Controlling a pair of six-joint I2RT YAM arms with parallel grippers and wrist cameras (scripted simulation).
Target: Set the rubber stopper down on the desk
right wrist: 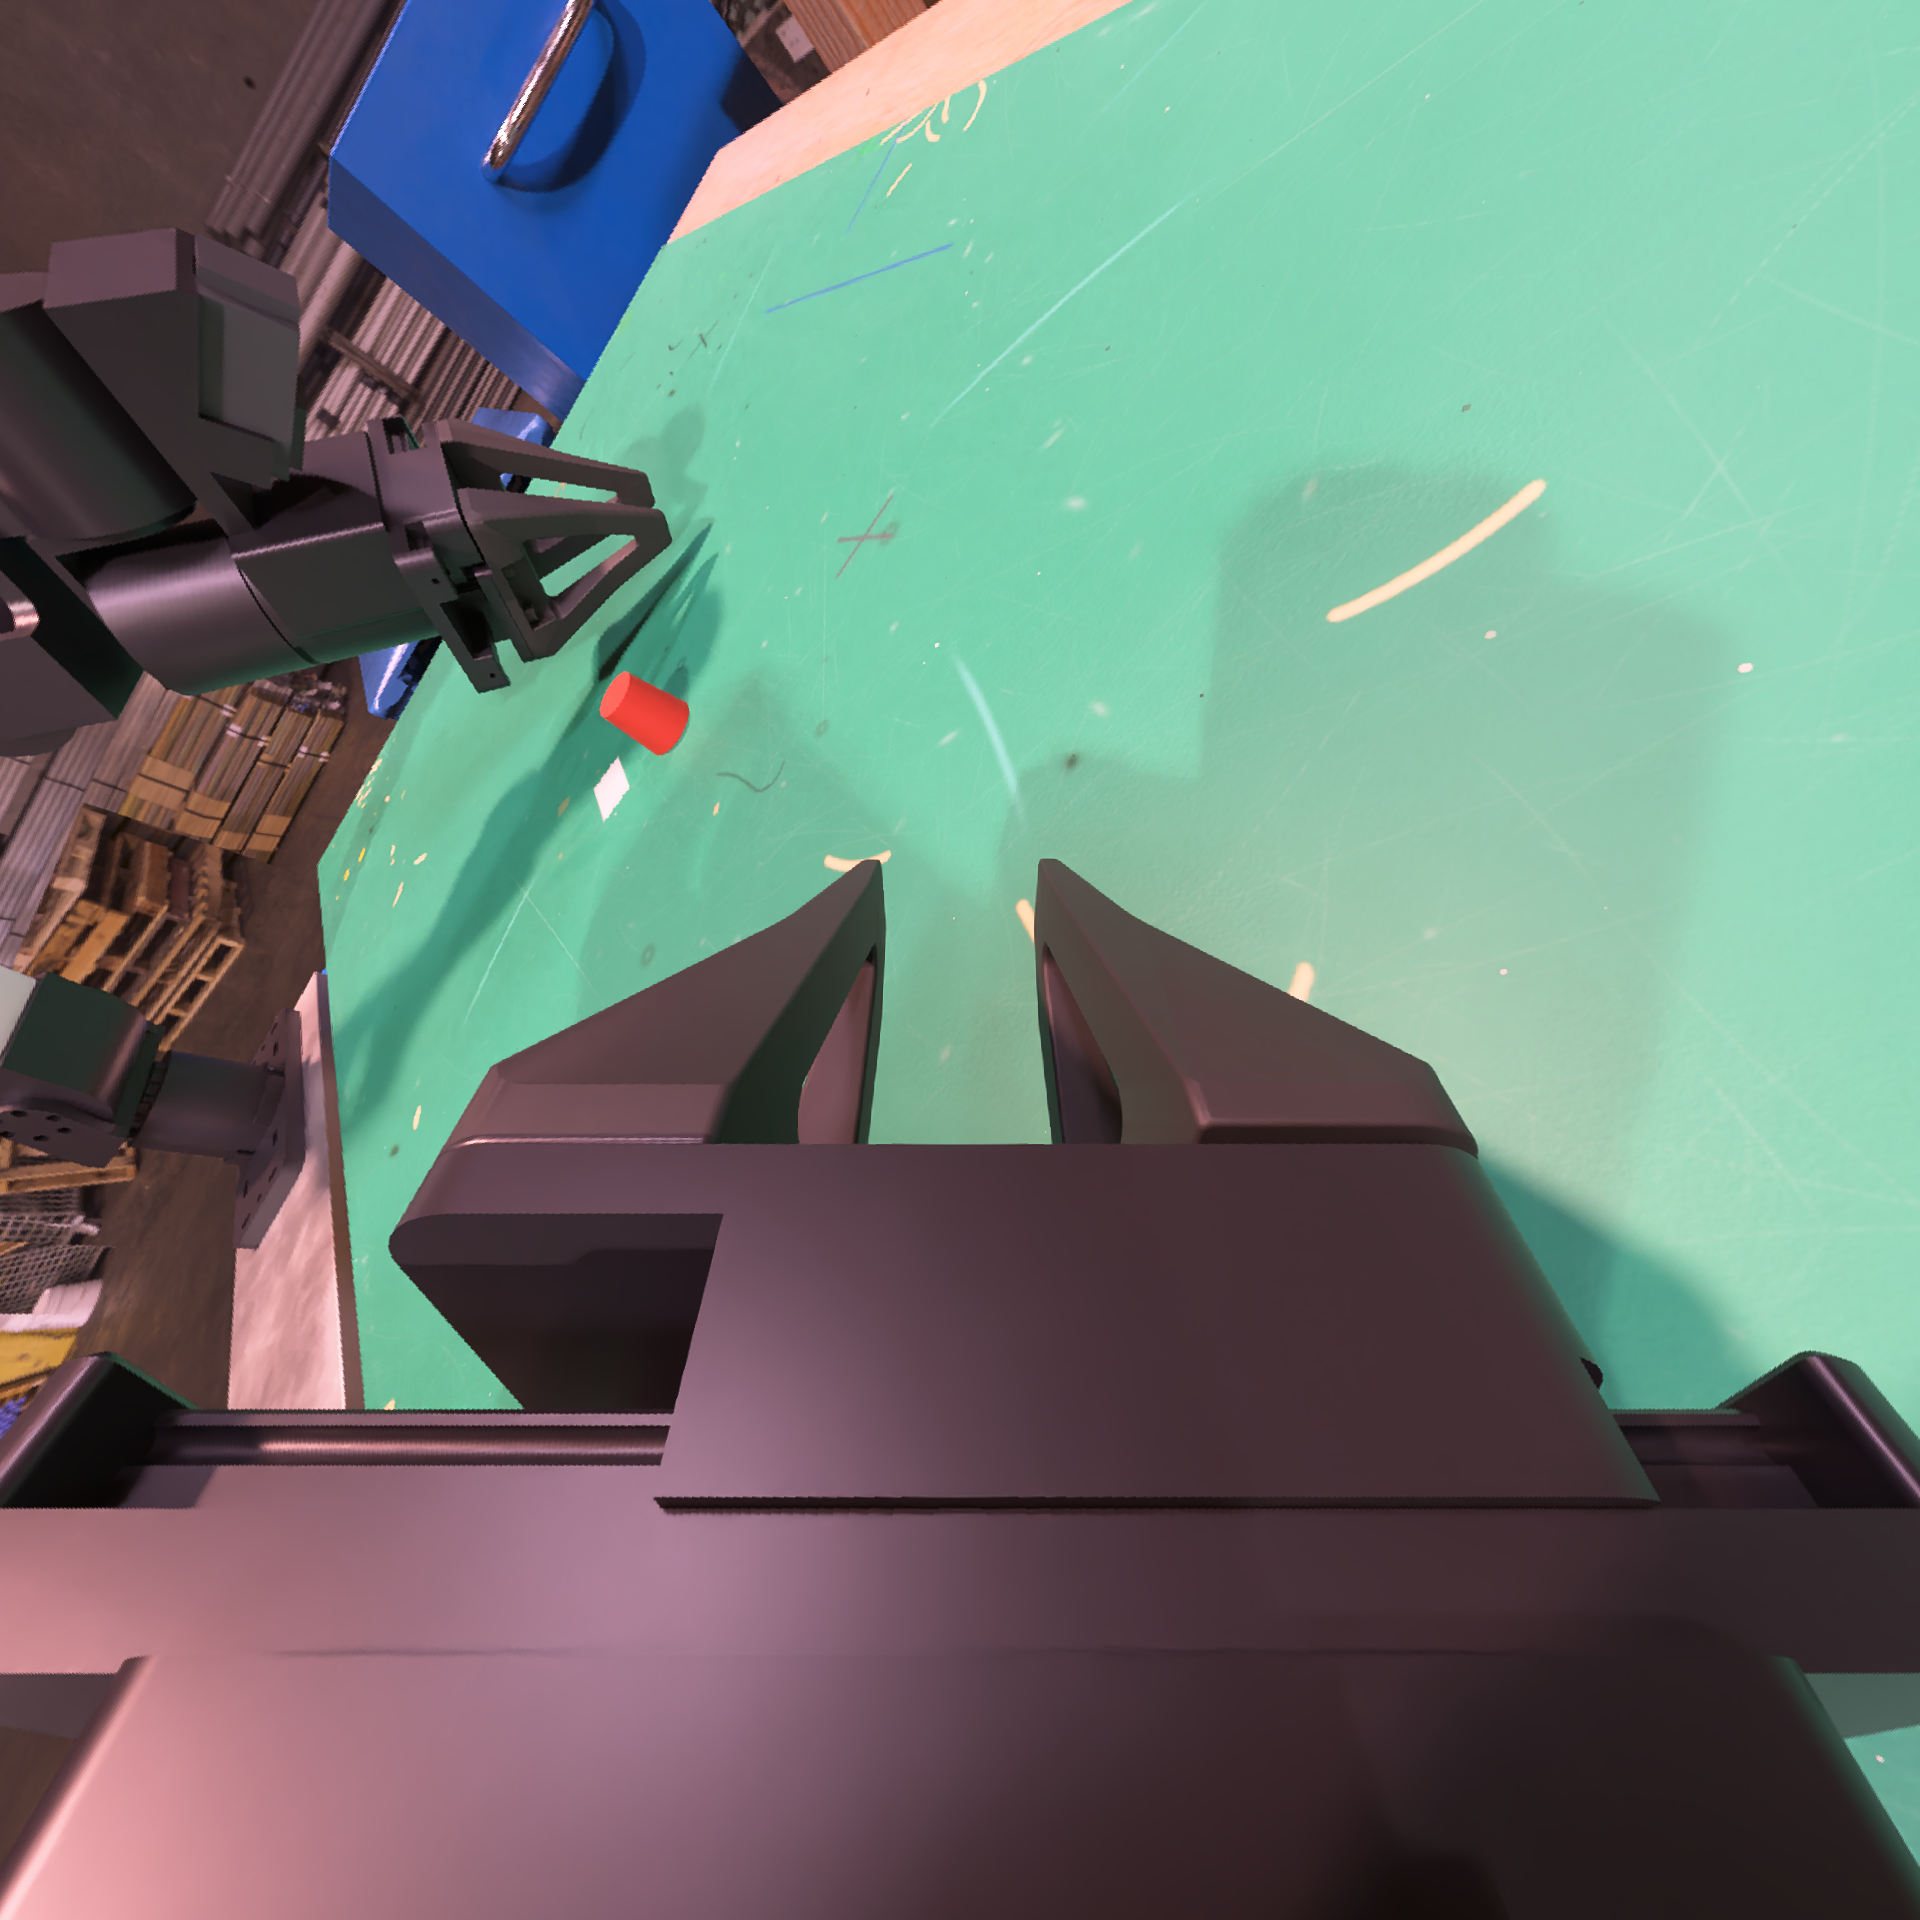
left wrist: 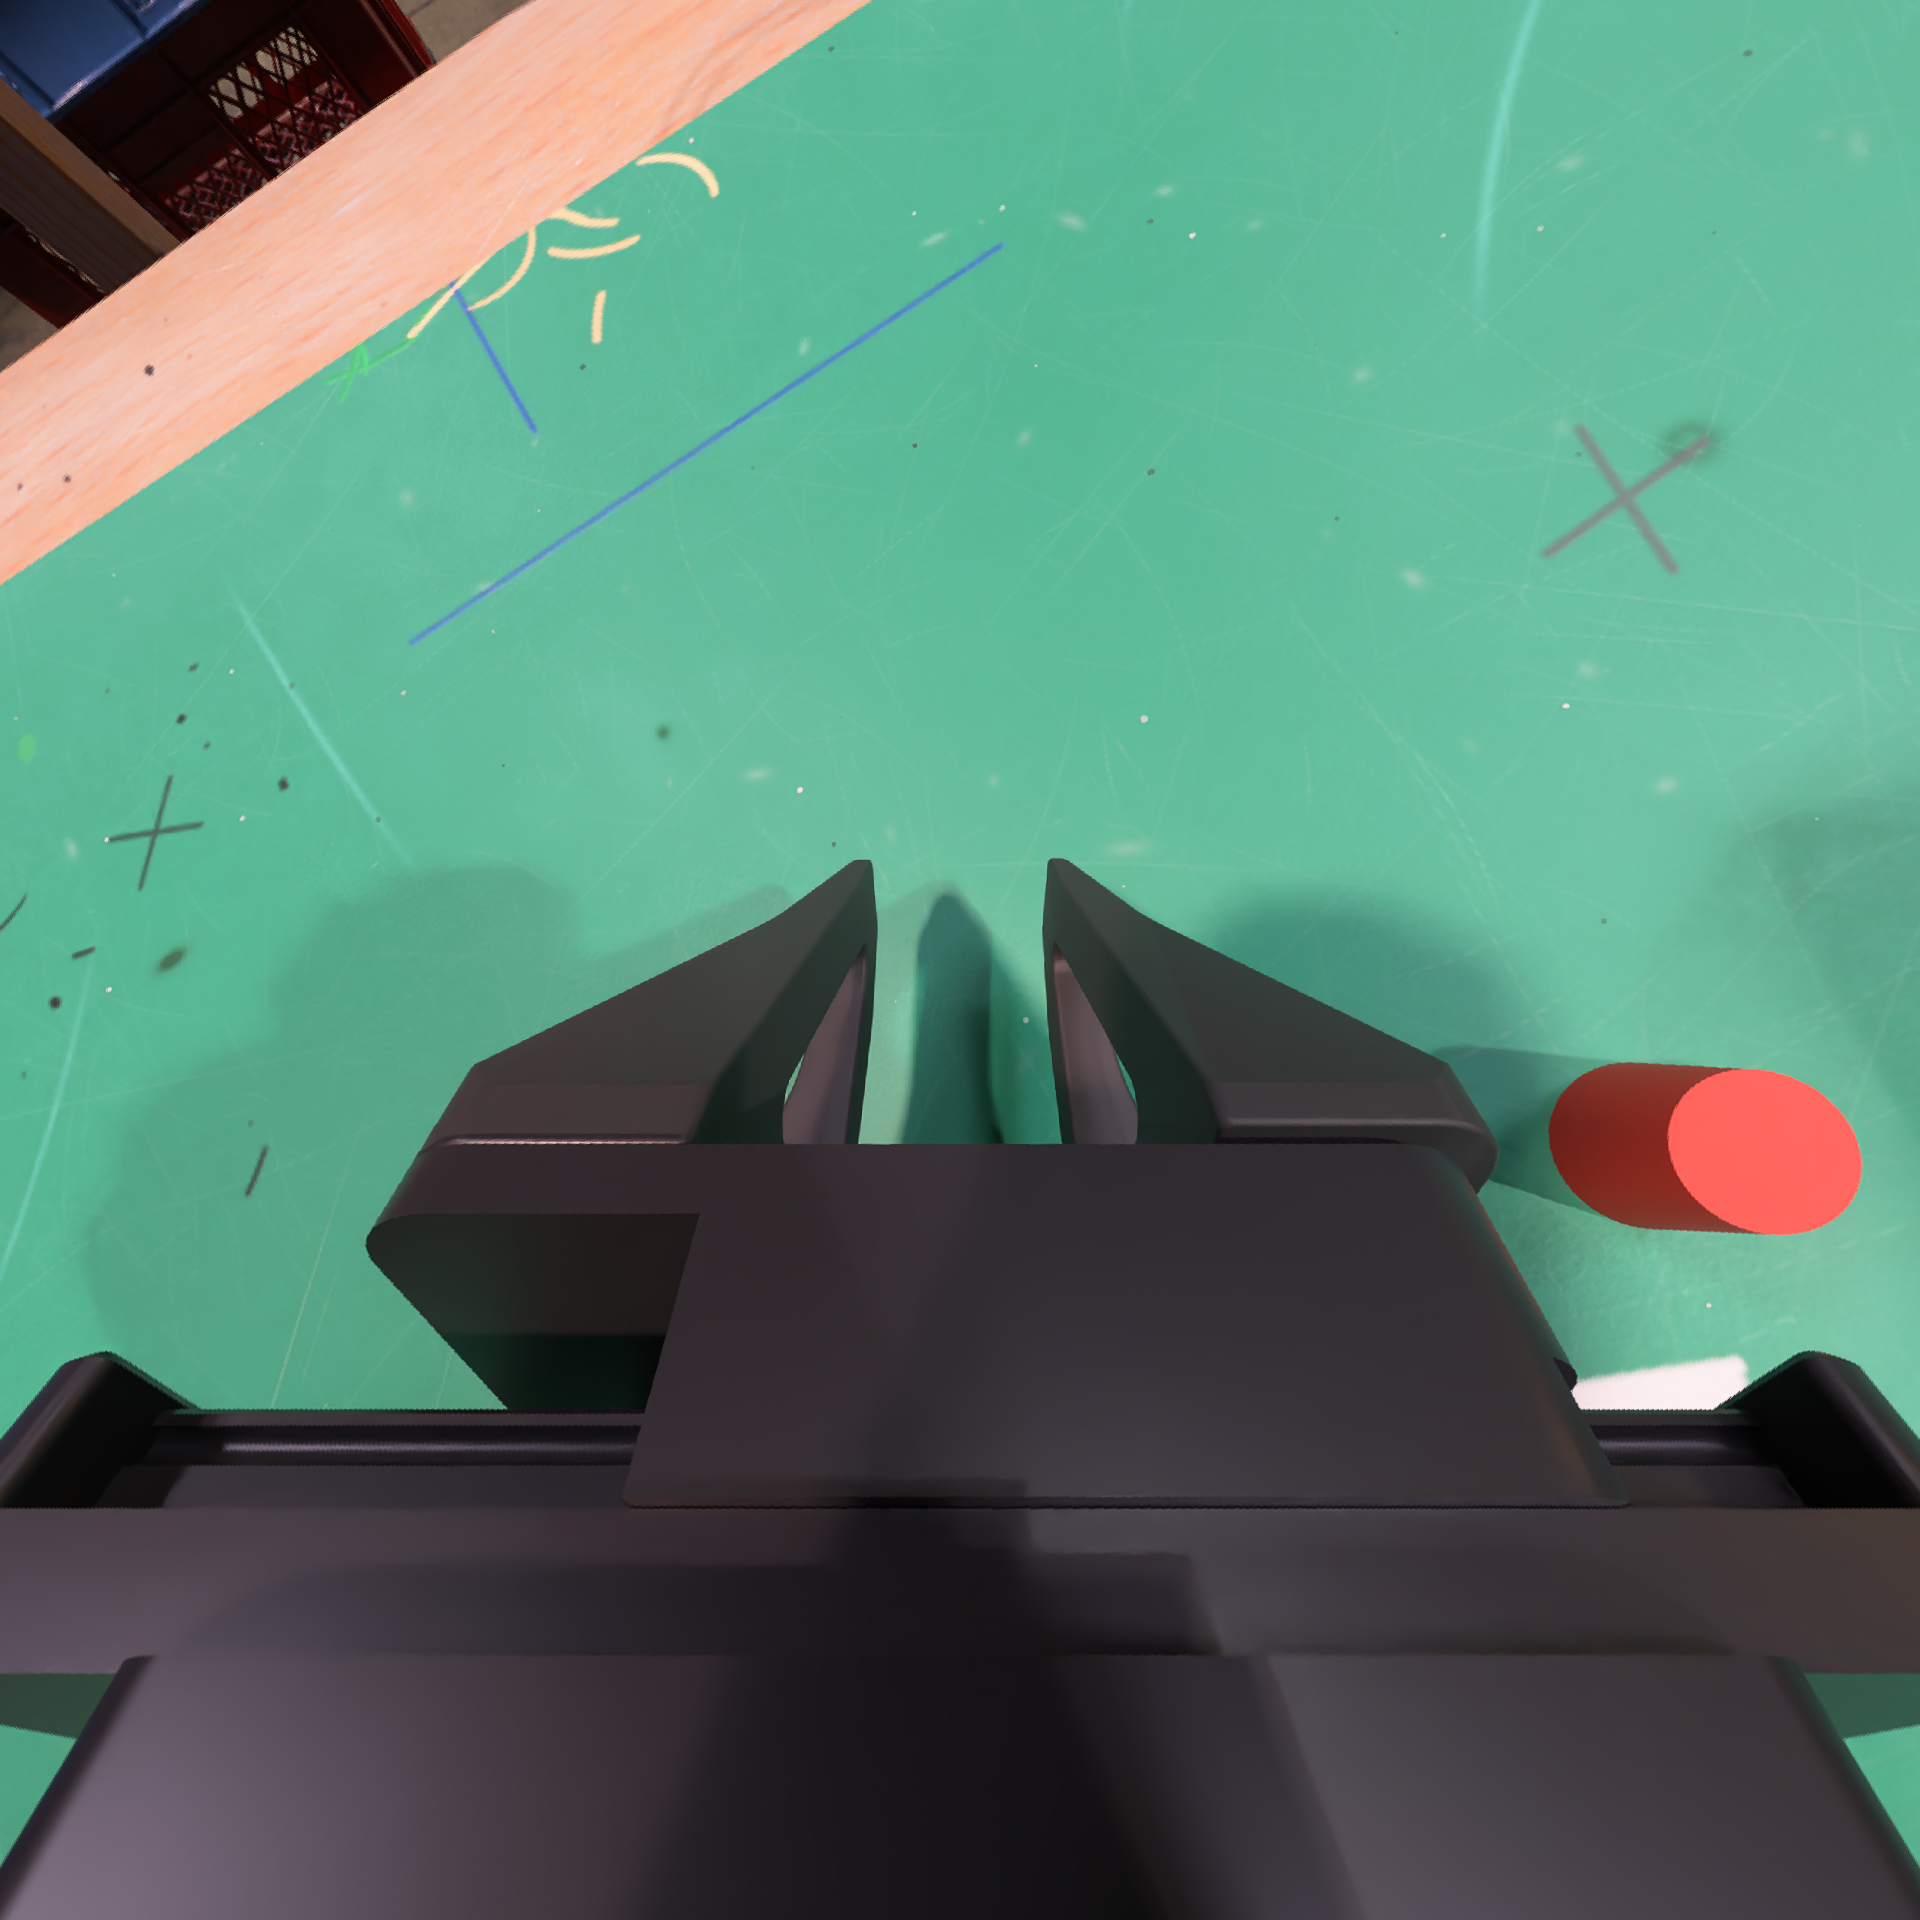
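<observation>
A green mat, scratched and marked w/ pen lines and crosses, is seen covering most of a pale wooden desk. The rubber stopper, a short red cylinder, is seen standing upright on the mat, w/ a flat end turned toward the left wrist camera. It is held by nothing. It is placed just right of the left gripper, beside the gripper's base, not between the fingers.

The left gripper's dark fingers are parted w/ a narrow gap, and only bare mat and shadow are seen between them. In the right wrist view the left gripper is shown low over the mat, near the stopper but apart from it. A small white scrap is seen on the mat close by; what it is can't be told.

The right gripper is held well apart from the stopper, fingers likewise parted and empty. A blue box w/ a metal handle is seen beyond the desk edge.
</observation>
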